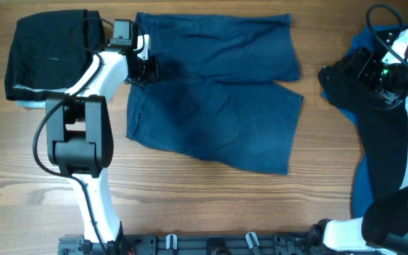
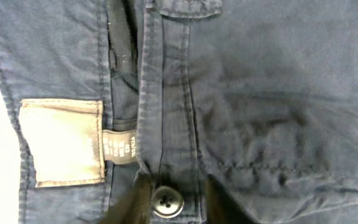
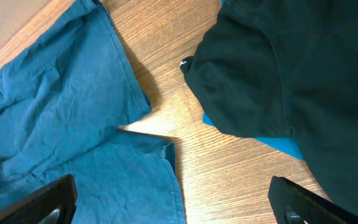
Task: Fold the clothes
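Wooden table (image 1: 211, 205) bears navy shorts (image 1: 218, 106), black garment (image 1: 48, 53) left, black-and-blue pile (image 1: 374, 113) right.

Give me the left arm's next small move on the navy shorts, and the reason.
Probably close the left gripper fully on the fabric at the button. Its fingers straddle that button, and the shorts lie flat and unfolded on the table, so a firm hold should come before any lift or fold.
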